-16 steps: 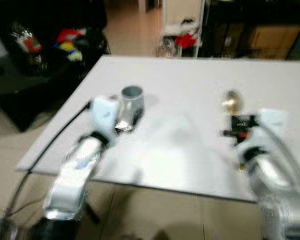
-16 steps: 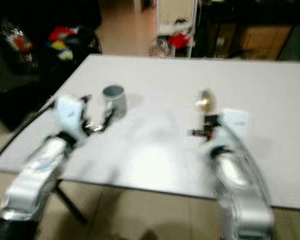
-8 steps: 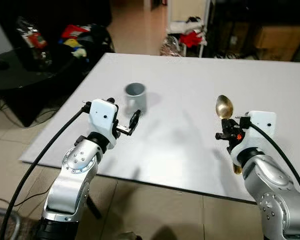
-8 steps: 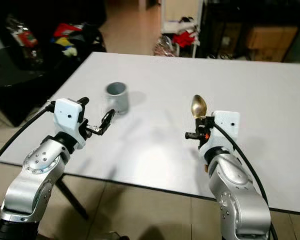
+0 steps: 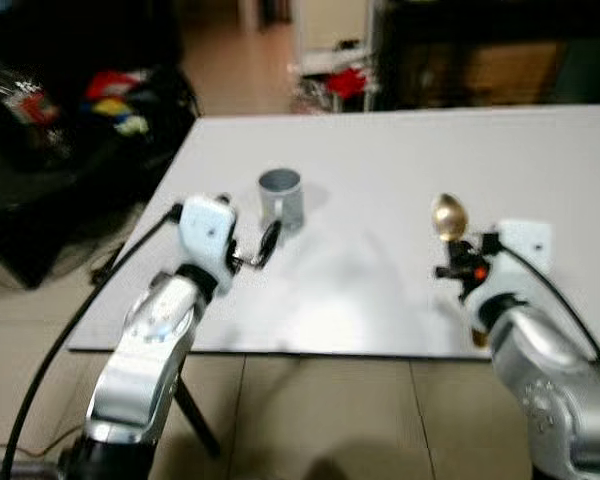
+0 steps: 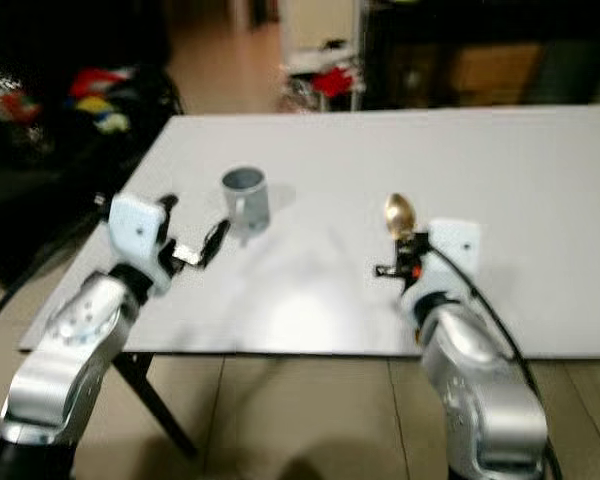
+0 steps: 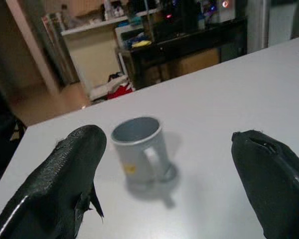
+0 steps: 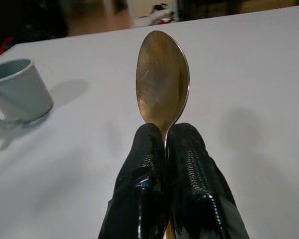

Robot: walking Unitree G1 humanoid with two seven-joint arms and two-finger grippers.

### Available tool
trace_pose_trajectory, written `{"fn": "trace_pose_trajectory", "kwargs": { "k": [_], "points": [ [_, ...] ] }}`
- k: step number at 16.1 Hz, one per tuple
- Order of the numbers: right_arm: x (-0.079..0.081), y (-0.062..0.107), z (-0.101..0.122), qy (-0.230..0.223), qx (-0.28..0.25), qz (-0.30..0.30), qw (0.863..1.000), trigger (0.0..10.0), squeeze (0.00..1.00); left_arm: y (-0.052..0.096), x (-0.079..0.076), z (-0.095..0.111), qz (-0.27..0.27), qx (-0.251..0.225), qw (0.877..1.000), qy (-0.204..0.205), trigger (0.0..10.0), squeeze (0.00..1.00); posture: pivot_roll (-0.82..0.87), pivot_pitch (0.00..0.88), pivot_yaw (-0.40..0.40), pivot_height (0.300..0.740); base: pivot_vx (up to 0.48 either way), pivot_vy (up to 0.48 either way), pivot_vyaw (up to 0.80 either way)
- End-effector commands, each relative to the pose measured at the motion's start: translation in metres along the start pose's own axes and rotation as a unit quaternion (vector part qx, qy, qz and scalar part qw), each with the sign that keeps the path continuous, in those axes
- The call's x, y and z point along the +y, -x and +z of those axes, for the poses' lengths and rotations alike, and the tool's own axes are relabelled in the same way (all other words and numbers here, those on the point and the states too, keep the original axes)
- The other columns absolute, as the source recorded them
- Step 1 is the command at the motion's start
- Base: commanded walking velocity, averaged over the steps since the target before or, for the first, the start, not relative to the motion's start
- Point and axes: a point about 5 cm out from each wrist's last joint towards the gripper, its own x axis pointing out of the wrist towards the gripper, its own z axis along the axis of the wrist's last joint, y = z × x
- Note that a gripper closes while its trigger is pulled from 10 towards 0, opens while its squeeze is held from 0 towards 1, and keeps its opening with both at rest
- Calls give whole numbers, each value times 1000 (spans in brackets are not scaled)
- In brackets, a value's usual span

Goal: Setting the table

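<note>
We find the right gripper [image 8: 165,149] clamped on a gold metal spoon [image 8: 162,79], bowl pointing forward over the white table [image 5: 380,150]. The left gripper [image 5: 265,243], fingers apart, sits nearer the grey mug [image 5: 281,196], straight ahead.

Over the white table [image 6: 540,200], the right gripper [image 6: 404,252] pinched a gold spoon [image 6: 399,213] bowl-up, while the left gripper [image 6: 206,246], fingers apart, hung near the grey mug [image 6: 246,196].

Spoon [image 8: 162,82] handle hidden between fingers [image 8: 139,169]; head views blurred.
</note>
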Motion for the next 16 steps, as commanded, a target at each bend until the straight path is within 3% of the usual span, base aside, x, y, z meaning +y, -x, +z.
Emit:
{"fn": "trace_pose_trajectory", "kwargs": {
  "k": [1,4,7,13,16],
  "points": [
    [8,-3,2,-10,0,24,1000,10000,0,4,7,-6,13,16,1000,-6,10000,0,58,0,78,740,0,-480,0],
    [7,-7,3,-2,13,47,999,10000,0,5,7,-5,15,18,1000,7,10000,0,60,0,80,740,0,0,0],
    [6,-24,4,32,37,90,995,10000,0,8,-3,-10,-41,41,998,36,10000,0,60,0,83,740,0,0,0],
    [2,-65,0,-17,74,134,988,10000,0,23,-21,-24,-152,121,980,48,10000,0,73,0,94,740,0,0,0],
    [-11,-94,0,-15,81,112,990,10000,0,27,-23,-23,-180,133,974,45,10000,0,83,0,100,740,0,0,0]
  ]
}}
